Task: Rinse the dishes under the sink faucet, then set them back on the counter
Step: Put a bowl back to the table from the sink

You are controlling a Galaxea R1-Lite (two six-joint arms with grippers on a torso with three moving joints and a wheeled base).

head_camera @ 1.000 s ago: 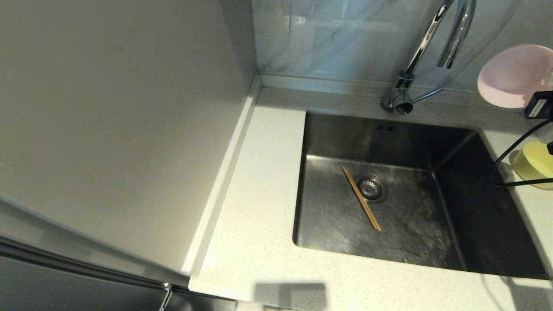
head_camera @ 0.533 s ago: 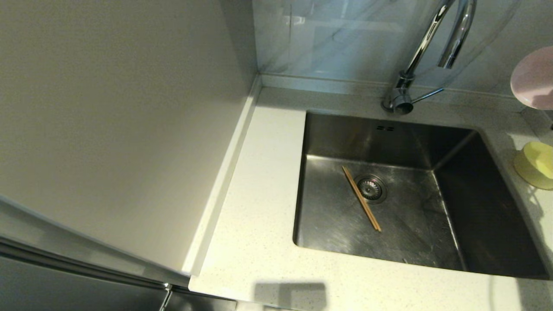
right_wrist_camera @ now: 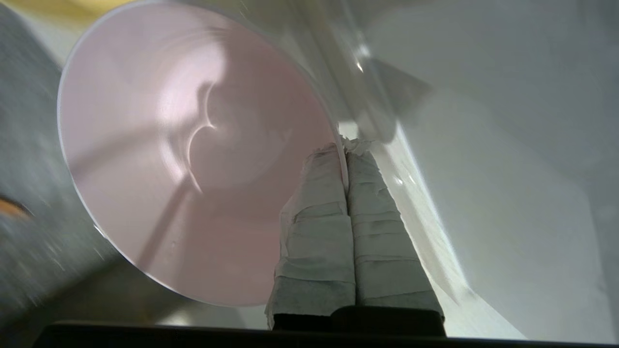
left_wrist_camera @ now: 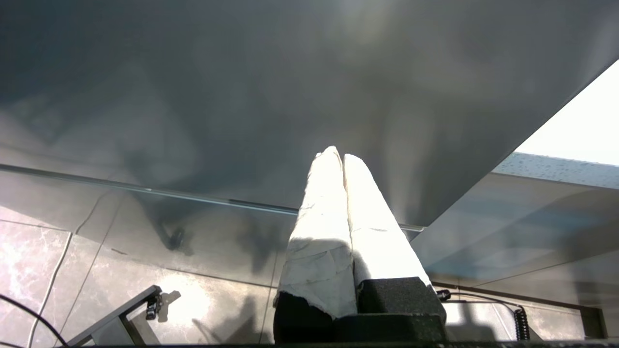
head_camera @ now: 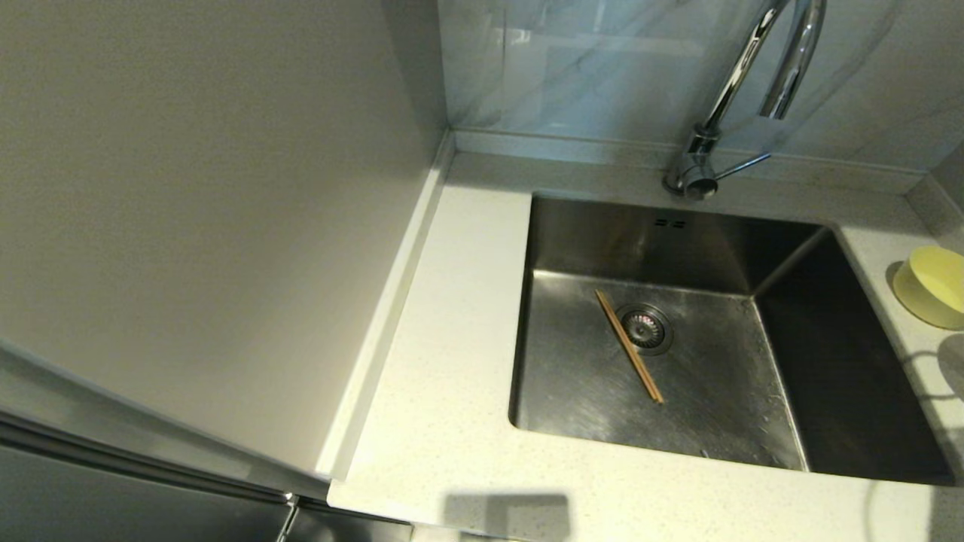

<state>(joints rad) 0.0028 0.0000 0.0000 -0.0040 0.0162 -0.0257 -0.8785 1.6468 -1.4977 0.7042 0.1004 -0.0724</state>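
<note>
In the right wrist view my right gripper (right_wrist_camera: 345, 147) is shut on the rim of the pale-pink dish (right_wrist_camera: 184, 154), which is held tilted in the air; neither shows in the head view. The brown chopsticks (head_camera: 629, 345) lie together on the floor of the steel sink (head_camera: 700, 406), just left of the drain strainer (head_camera: 645, 327). The pale-yellow bowl (head_camera: 934, 286) sits on the speckled counter (head_camera: 444, 376) at the sink's right. The chrome faucet (head_camera: 753, 68) arches over the sink's back edge. My left gripper (left_wrist_camera: 338, 153) is shut on nothing, parked low beside a dark cabinet front.
A plain beige wall panel (head_camera: 203, 211) stands along the counter's left side. A glossy marbled backsplash (head_camera: 587, 68) rises behind the faucet. The faucet's thin lever (head_camera: 742, 164) points right. A shadow falls on the counter at the far right.
The pink dish and my right arm's black parts have moved right, out of the head view. The yellow bowl is uncovered now. Chopsticks have not moved.
</note>
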